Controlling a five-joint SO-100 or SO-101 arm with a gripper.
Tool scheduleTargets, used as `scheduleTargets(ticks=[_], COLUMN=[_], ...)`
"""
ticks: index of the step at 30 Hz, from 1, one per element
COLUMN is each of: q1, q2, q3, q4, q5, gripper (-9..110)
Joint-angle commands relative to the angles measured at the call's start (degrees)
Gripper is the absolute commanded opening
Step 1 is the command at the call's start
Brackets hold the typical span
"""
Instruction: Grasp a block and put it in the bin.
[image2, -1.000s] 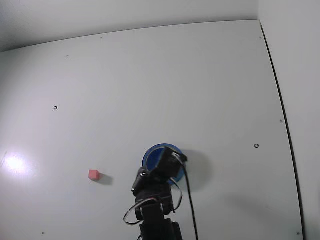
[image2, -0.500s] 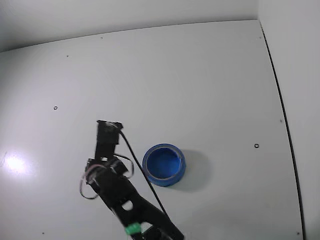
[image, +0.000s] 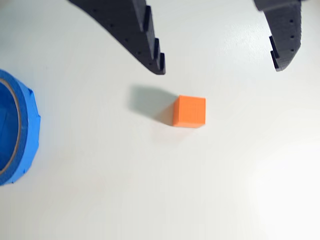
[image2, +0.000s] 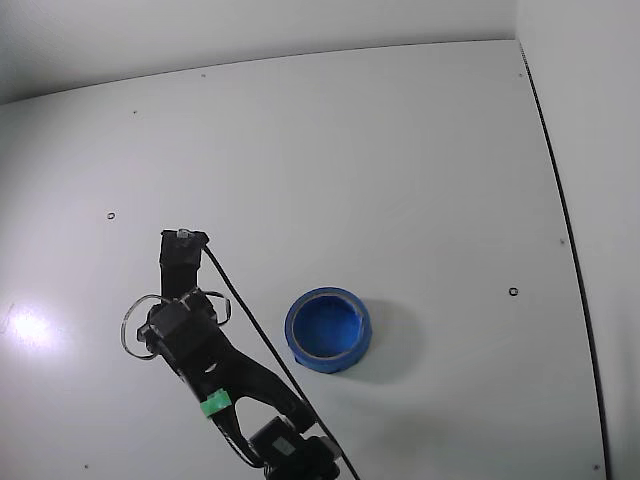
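In the wrist view, the block (image: 189, 111), a small orange-red cube, sits on the white table just below my gripper (image: 219, 67). The gripper is open and empty, with its two dark fingertips (image: 159, 67) spread wide above the cube and not touching it. The cube lies nearer the left finger. The bin (image: 27, 125), round and bright blue, shows at the left edge. In the fixed view the bin (image2: 305, 348) stands right of the arm (image2: 185, 335). There the arm hides the cube and the fingertips.
The white table (image2: 400, 150) has small screw holes and ends in a dark edge (image2: 560, 220) at the right of the fixed view. A black cable (image2: 255, 335) runs along the arm, close to the bin's left side.
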Motion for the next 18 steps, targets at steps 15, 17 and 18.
scheduleTargets(ticks=[15, 17, 18], q1=[0.09, 0.09, 0.09], q2=[-17.93, -19.42, -19.86], q3=[-9.4, -9.4, -9.4], q4=[-5.36, -7.47, -8.61], q5=[-3.6, -3.6, -3.6], gripper=[32, 32, 32])
